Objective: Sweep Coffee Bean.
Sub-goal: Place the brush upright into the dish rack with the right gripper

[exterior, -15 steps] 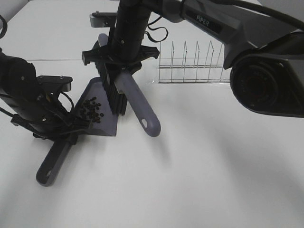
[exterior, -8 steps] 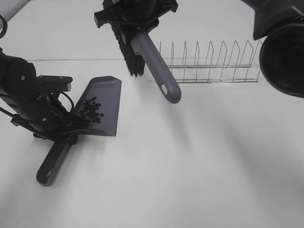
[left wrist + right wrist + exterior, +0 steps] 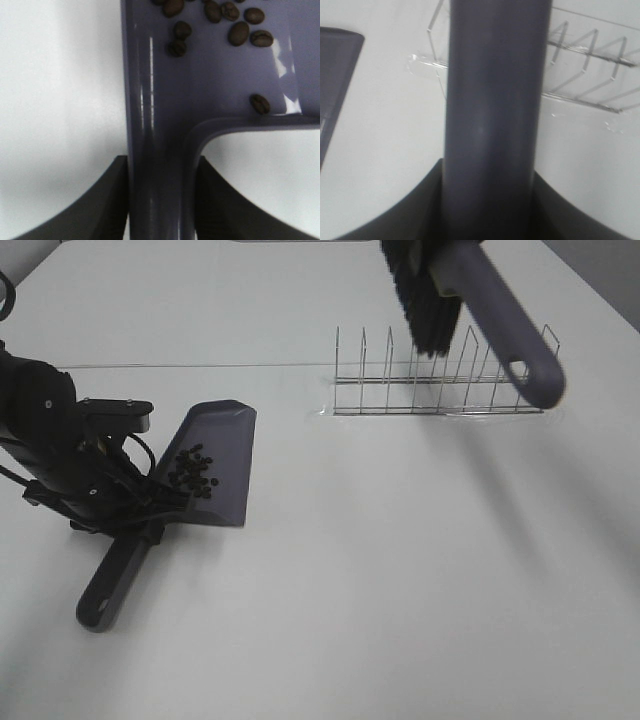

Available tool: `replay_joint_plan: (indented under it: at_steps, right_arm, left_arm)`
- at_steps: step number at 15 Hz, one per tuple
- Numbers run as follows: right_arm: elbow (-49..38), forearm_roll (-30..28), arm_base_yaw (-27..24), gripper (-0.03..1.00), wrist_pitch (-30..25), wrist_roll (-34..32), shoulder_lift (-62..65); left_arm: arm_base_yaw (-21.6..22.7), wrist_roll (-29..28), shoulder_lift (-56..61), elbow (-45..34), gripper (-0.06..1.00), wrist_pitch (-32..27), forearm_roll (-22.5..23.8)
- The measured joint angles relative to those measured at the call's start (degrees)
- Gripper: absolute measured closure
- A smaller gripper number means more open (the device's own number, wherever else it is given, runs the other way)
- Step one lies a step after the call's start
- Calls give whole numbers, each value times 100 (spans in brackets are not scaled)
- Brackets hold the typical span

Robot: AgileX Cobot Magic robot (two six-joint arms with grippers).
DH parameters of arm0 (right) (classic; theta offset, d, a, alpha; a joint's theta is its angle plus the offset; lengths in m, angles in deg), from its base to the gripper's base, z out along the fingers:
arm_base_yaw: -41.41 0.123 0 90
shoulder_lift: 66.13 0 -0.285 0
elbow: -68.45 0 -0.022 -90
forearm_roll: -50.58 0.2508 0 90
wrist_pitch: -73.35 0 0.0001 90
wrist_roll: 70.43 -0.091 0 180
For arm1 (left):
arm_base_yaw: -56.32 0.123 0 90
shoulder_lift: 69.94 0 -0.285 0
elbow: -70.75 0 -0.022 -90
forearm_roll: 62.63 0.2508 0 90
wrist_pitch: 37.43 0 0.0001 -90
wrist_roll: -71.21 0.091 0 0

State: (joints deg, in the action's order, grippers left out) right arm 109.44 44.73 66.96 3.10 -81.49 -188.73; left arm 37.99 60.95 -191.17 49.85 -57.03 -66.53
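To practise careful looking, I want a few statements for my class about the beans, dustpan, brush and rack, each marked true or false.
1. The beans lie in the dustpan. True.
2. The brush rests on the table. False: the right pincer holds it up in the air.
3. The left pincer grips the dustpan's handle. True.
4. The dustpan stands in the rack. False: it lies on the table, apart from the rack.
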Motion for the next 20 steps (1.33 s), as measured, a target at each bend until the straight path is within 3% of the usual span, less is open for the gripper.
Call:
replay_joint_plan:
  at_steps: [4,9,14,20]
  right_arm:
    - [-1725,-11,-762,62,0,0,1163]
    - [-2945,-23,-842,62,0,-17,1152]
    - [-2911,-86,-1003,62,23,-201,183]
    - [-1971,-275,-1014,62,34,-275,-665]
  left_arm:
    - [0,0,0,0,58,0,-6]
    - [-6,0,80,-6,58,-86,-74]
    - [-11,0,854,-29,58,-235,-109]
    - [-115,0,865,-29,58,-309,-149]
